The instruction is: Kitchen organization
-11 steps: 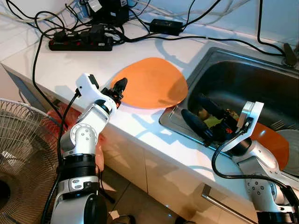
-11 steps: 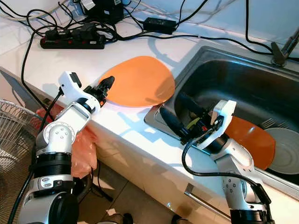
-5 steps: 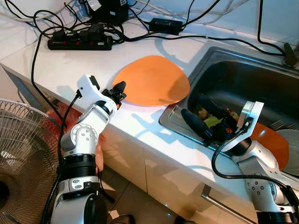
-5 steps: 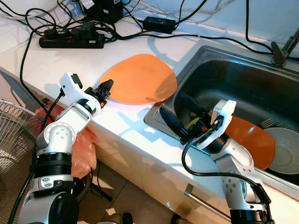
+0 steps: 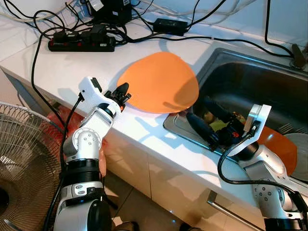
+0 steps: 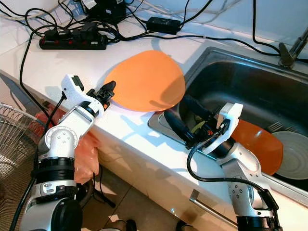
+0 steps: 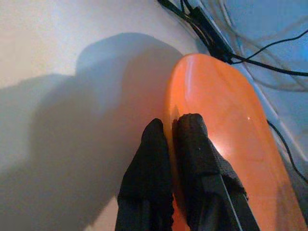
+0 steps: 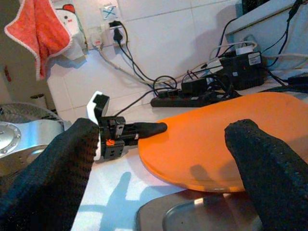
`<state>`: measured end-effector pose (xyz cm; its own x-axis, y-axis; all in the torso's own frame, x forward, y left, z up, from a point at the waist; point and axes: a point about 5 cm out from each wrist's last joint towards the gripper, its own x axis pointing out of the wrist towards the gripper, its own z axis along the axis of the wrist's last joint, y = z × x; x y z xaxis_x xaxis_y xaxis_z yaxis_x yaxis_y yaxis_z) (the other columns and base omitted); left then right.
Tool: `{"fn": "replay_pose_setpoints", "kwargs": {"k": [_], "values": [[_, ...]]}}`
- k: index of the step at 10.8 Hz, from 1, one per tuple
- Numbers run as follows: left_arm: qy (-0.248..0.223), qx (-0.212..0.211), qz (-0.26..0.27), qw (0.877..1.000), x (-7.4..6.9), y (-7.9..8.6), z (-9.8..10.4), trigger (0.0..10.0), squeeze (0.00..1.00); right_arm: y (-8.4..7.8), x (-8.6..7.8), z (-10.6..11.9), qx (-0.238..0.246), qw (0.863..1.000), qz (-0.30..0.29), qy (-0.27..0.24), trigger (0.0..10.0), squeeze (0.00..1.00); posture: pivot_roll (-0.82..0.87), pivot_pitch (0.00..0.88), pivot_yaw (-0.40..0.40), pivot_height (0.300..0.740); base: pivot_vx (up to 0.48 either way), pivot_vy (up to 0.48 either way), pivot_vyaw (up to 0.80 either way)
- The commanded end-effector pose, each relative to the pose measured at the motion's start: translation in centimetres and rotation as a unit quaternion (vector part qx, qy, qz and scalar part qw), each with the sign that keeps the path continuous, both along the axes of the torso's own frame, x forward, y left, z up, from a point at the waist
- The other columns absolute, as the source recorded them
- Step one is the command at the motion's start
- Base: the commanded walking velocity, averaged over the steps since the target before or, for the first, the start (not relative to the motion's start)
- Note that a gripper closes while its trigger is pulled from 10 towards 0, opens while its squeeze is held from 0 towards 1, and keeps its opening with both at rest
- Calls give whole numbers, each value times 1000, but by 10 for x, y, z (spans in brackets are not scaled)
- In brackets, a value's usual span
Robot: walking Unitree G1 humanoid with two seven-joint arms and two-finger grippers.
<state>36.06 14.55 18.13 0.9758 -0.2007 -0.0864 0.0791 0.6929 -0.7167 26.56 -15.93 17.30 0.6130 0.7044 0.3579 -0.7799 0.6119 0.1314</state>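
Orange plate, large and rounded, tilted above the white worktop near its front edge, its far side overhanging the corner of the steel sink. We hold its near rim with our left gripper, the two black fingers pressed together on the rim, one on each face. Our right gripper reaches over the sink's front rim, its fingers spread wide and holding nothing, pointing towards the plate. In the sink's right part lie a second orange plate and, at the edge of our view, a grey dish touching it. At the worktop's back edge sit a black power strip and a tangle of cables. A wire fan guard stands on the floor below the worktop's left corner, with a red bag beside the cabinet.
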Motion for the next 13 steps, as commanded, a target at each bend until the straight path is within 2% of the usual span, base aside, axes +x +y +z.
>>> {"fn": "replay_pose_setpoints", "kwargs": {"k": [1, 3, 4, 5, 7, 9, 12, 13], "values": [[18, 9, -1, 1000, -1, 0, -7, 0, 0, 1, 0, -13, 5, 1000, 0, 30, 10000, 0, 26, 109, 82, 740, 0, 0, 0], [-4, -3, 5, 1000, 1, 1, 0, 0, 0, -3, 3, -12, -1, 999, -15, 28, 10000, 0, 26, 107, 82, 740, 0, 0, 0], [-52, -20, 3, 998, 0, 0, 14, 4275, 0, -7, 4, -11, -3, 999, -27, 25, 10000, 0, 23, 109, 82, 740, 0, 0, 0], [-96, -39, 3, 995, -2, -2, 29, 10000, 0, -12, 6, -9, -3, 999, -43, 22, 10000, 0, 24, 114, 81, 740, 0, 0, 0], [-119, -48, 2, 992, 2, -5, 36, 10000, 0, -27, 10, -2, -6, 996, -83, 11, 10000, 0, 11, 116, 84, 740, 0, 0, 0], [-129, -57, -7, 990, 4, -13, 41, 10000, 0, -33, 9, 0, -8, 995, -97, 7, 10000, 0, 8, 115, 85, 740, 0, 0, 0], [-182, -119, -38, 975, 7, -31, 62, 10000, 0, -38, 8, 1, -3, 994, -110, 3, 10000, 0, -8, 113, 92, 740, 0, 0, 0], [-194, -126, -52, 971, 8, -37, 68, 10000, 0, -39, 8, 2, -2, 994, -113, 2, 10000, 0, -9, 113, 94, 740, 0, 0, 0]]}}
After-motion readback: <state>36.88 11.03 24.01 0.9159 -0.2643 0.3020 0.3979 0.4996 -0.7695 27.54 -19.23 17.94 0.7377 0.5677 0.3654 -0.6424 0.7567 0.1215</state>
